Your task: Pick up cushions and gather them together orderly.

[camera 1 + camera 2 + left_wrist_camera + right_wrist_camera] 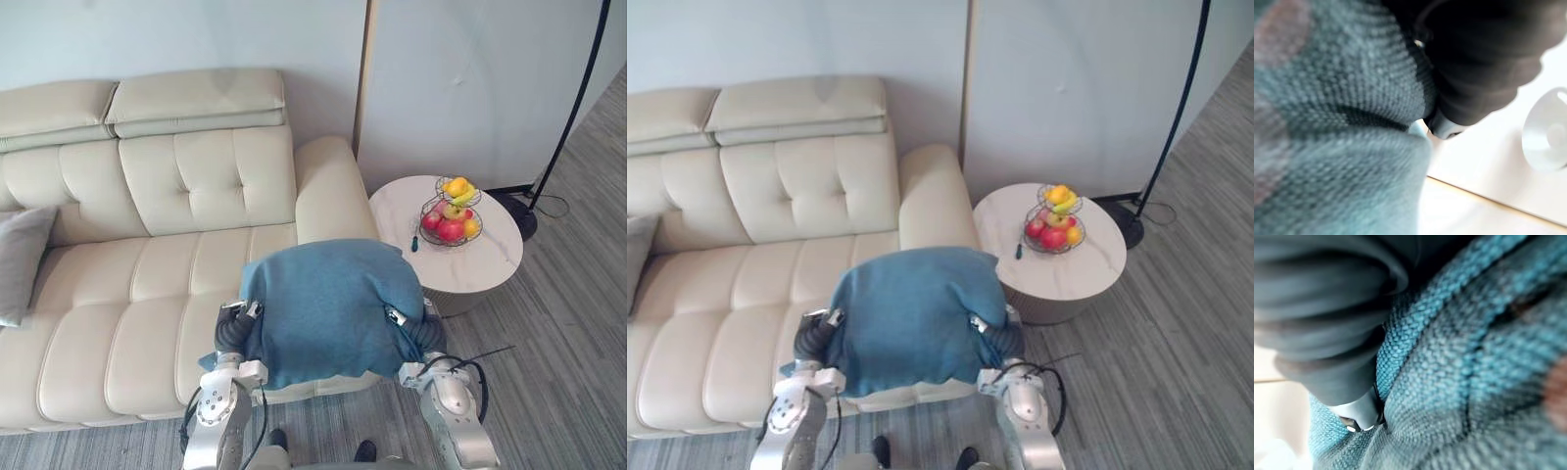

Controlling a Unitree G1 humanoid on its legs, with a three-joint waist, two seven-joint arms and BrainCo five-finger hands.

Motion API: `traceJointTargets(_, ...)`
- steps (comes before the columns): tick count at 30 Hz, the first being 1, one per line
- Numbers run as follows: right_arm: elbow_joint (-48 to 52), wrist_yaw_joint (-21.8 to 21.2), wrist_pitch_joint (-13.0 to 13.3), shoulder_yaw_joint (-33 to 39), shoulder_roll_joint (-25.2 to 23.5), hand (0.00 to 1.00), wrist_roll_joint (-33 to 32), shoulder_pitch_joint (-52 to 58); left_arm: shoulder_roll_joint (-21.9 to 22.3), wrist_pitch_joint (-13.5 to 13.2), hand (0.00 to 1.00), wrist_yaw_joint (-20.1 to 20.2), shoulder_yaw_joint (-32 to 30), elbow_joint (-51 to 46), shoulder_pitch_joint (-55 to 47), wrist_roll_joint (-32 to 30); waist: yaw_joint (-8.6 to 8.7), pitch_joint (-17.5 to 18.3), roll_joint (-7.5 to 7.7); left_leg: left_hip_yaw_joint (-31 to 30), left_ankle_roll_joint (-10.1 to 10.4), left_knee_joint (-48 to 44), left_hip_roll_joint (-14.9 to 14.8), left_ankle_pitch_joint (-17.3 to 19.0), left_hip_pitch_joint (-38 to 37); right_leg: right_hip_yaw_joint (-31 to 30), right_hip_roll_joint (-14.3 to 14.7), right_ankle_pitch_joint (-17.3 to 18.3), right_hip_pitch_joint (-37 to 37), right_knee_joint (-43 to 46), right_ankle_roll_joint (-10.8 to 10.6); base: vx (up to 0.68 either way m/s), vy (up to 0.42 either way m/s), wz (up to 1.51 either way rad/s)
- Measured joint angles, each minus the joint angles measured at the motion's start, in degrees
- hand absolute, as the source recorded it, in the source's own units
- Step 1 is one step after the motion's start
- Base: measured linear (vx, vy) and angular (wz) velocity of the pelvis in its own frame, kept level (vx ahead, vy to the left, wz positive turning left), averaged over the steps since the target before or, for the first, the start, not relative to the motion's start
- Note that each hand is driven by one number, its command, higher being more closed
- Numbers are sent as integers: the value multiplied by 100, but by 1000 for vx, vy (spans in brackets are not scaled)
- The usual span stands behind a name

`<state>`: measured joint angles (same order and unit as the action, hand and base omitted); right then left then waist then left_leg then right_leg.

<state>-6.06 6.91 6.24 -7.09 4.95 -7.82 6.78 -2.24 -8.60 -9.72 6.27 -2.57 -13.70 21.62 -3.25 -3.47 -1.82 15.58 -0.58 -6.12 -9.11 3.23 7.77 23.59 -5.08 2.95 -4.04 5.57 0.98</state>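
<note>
Big teal-blue knitted cushion [328, 308] is up off the seat, sandwiched between the left hand [232, 333] and the right hand [428, 336], one on each side edge. It hangs right in front of the robot, over the front of the cream tufted leather sofa [147, 284].

It looks light and squishy, and the chunky knit should be grippy rather than slick (nothing fragile here). So a squeeze from opposite sides seems the way to carry it; too loose and it'd probably sag in the middle.

The left hand is curled. Can't tell whether the right one is spread or curled, since it's sunk into the fabric and its wrist view gives just dark cover against knit. The cushion also hides the seat beneath it.

Further off, a flat grey fabric cushion [20, 259] leans against the sofa back at the view's left edge. It's cut off, so its full shape is anyone's guess.
</note>
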Motion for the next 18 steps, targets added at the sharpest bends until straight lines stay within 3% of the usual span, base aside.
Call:
traceJointTargets(2,-48,0,0,2,18,100,-1,-87,53,0,100,-1,-27,1,69,5,26,12,-20,277,72,298,49,-257,-39,202,-118,-38,0,-26,-59,87,136,56)
traceJointTargets(3,-208,1,0,2,24,100,2,-219,82,-2,100,-1,-50,4,71,9,13,33,-42,220,411,538,130,-532,-145,284,-165,-57,18,-27,-90,96,125,47)
traceJointTargets(7,-563,-9,0,-6,-27,100,24,-377,3,-44,100,0,-63,62,36,15,-24,72,-45,-195,318,923,457,-696,-446,522,-355,-137,464,-252,-231,64,147,67)
traceJointTargets(11,-645,-26,0,-101,-53,100,57,-475,-149,-117,100,16,-68,84,-14,15,-85,97,-50,-368,165,1076,781,-719,-465,713,-724,-20,463,-21,-542,10,147,33)
traceJointTargets(12,-722,-26,0,-108,-52,100,88,-503,-141,-117,100,20,-69,118,-26,15,-88,81,-24,-363,88,949,887,-559,-417,688,-976,212,262,535,-546,-16,153,17)
traceJointTargets(14,-972,-26,-13,-169,-41,100,110,-600,-167,-114,100,20,-78,206,-73,14,-82,32,19,-354,-30,697,979,-330,-382,467,-1300,331,-184,1644,-337,-25,203,2)
traceJointTargets(15,-1091,-26,-23,-271,-55,100,112,-607,-260,-107,100,20,-88,214,-102,12,-45,-48,85,-386,-132,486,989,-190,-409,-180,-1348,259,-546,2380,-188,-15,188,1)
traceJointTargets(16,-1100,-27,-31,-302,-61,100,113,-599,-316,-104,100,20,-88,216,-102,11,-10,-69,103,-427,-148,455,969,-175,-409,-439,-1265,413,-673,2520,-228,16,121,12)
traceJointTargets(18,-1079,-29,-39,-421,-40,100,113,-613,-489,-99,100,20,-89,216,-74,5,62,-132,170,-498,-135,497,857,-177,-428,-1011,-617,795,-841,2293,-355,44,10,18)
